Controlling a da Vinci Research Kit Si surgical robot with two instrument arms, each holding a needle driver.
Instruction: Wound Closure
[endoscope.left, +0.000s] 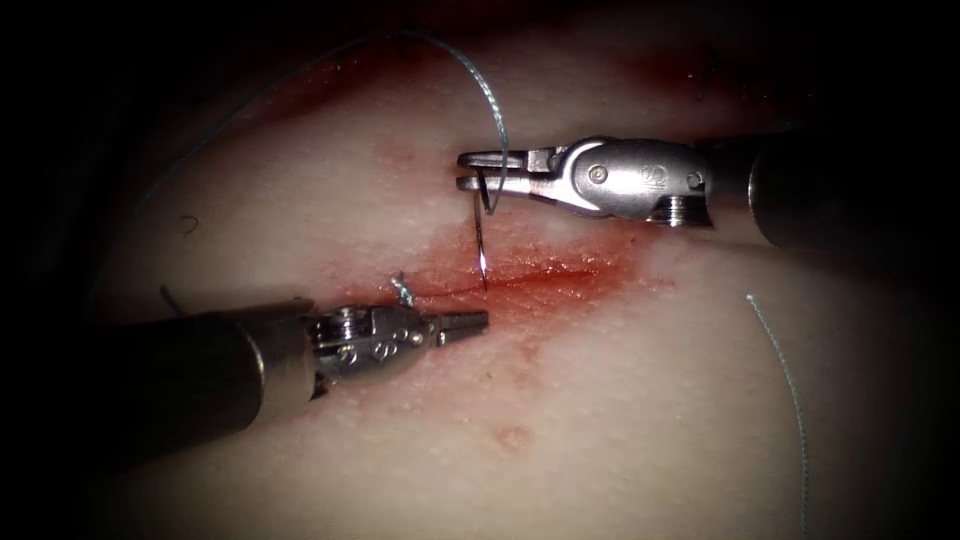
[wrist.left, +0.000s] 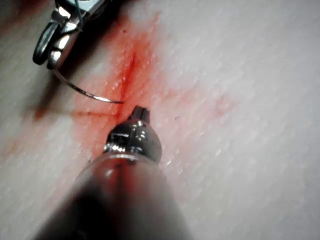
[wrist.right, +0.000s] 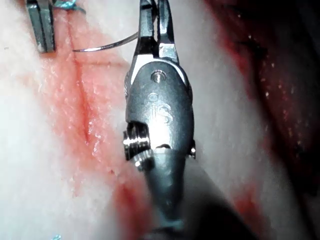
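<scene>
Two tools over the tissue (endoscope.left: 620, 400). Right tool (endoscope.left: 482, 172), above the cut (endoscope.left: 520, 275), has its jaws closed on the needle (endoscope.left: 481, 235) near its thread end; the tip points down at the cut, whether it enters is unclear. Left tool (endoscope.left: 470, 322), jaws closed on nothing, lies just below the cut. Thread (endoscope.left: 490, 95) arcs up from the needle.

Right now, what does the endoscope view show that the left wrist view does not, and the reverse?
Endoscope view: the thread running from the right tool and a knot on the cut.

Left wrist view: the needle's curve, side on.

Both: the right tool holding the needle near its back end, tip at the cut, and the left tool shut, holding nothing.
</scene>
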